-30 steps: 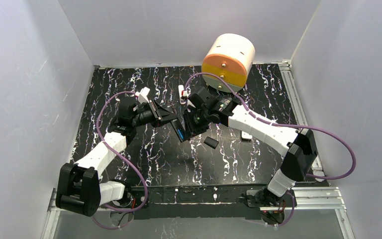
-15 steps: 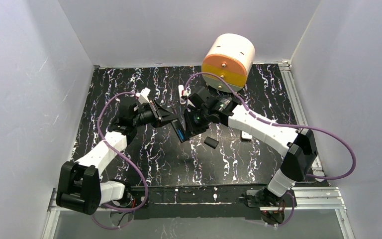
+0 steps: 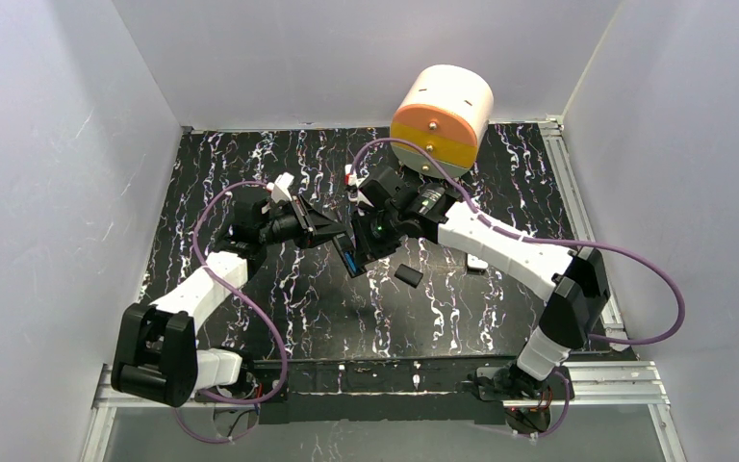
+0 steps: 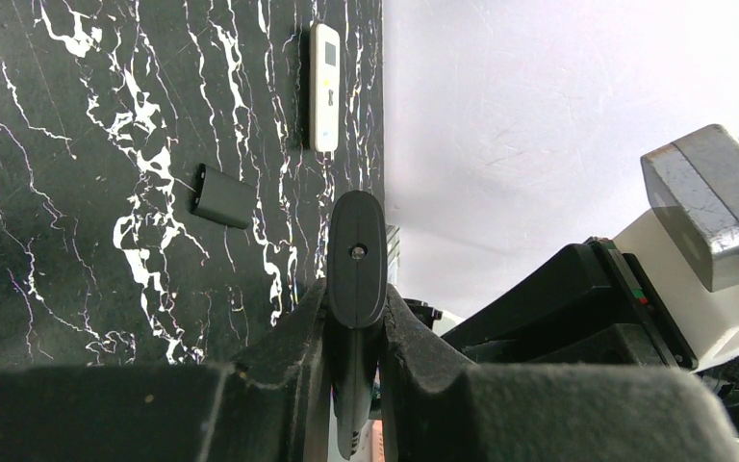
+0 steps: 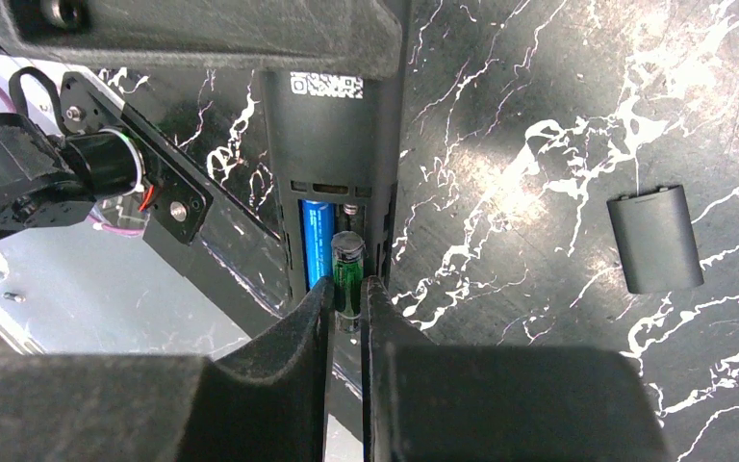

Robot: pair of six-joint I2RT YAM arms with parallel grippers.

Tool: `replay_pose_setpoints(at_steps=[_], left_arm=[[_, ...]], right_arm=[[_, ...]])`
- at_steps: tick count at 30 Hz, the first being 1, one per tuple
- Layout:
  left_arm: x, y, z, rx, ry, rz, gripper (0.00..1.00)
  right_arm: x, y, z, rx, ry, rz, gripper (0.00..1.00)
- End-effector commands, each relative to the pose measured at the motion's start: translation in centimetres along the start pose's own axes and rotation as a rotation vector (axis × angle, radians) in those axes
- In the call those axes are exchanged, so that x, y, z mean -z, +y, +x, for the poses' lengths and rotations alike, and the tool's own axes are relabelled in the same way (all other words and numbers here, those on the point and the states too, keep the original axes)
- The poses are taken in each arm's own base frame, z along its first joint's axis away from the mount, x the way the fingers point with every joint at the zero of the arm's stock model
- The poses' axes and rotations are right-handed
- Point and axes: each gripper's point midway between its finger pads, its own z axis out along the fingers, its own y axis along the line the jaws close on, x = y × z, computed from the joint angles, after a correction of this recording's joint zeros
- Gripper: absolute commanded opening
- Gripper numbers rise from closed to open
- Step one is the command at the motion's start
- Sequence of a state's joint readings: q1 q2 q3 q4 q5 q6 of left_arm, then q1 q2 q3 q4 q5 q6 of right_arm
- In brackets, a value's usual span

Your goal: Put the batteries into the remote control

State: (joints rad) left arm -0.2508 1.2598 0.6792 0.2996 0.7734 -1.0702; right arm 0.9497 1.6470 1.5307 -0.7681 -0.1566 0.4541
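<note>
Left pincer (image 4: 355, 295): closed tight on the black remote (image 4: 356, 250), which stands edge-on between its fingers with the rounded end projecting beyond the tips. The remote is held clear of the surface (image 3: 250, 173).

Right pincer (image 5: 349, 289): closed to a narrow gap on the second battery (image 5: 347, 265), a small dark cylinder with a green sheen. Its lower part is clamped between the fingertips and its top projects just beyond them.

In the right wrist view, the open battery bay on the remote's back lies directly ahead of the right pincer's tips. The blue battery (image 5: 317, 241) is seated in the bay's left slot, just beside the left fingertip. The held battery sits over the empty right slot. Whether it touches the slot floor cannot be determined.

In the top view the two pincers meet tip to tip over the middle of the surface.

A loose dark cover (image 5: 654, 239) lies flat on the surface, well to the right of the right pincer. A white remote (image 4: 324, 89) lies flat, well beyond the left pincer and past the cover.
</note>
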Motion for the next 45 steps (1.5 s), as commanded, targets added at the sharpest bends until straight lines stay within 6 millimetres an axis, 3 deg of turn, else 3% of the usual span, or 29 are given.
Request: replay_pose_setpoints(at_steps=[1,18,30,36,41,45], left_arm=[[0.3,-2.0,0.2,-0.013,0.029,0.058,0.00],[0.4,-2.3,0.3,0.002,0.038,0.064,0.00],[0.5,-2.9,0.2,-0.001,0.036,0.076,0.00],[0.8,-3.4,-0.1,0.001,0.029,0.086,0.00],[1.0,-4.0,-0.2,0.005,0.024,0.097,0.00],[1.4,-5.3,-0.5,0.012,0.009,0.120,0.00]], right_arm=[[-0.1,0.1,-0.7,0.031,-0.003,0.020,0.20],[-0.1,0.5,-0.8,0.026,-0.002,0.017,0.31],[2.0,0.9,-2.5,-0.009,-0.101,0.031,0.38],[4.6,1.7,-4.4,-0.048,-0.219,-0.025,0.50],[5.3,1.7,-4.9,-0.150,-0.291,-0.112,0.57],[6.7,1.7,-6.2,-0.271,-0.442,-0.170,0.75]])
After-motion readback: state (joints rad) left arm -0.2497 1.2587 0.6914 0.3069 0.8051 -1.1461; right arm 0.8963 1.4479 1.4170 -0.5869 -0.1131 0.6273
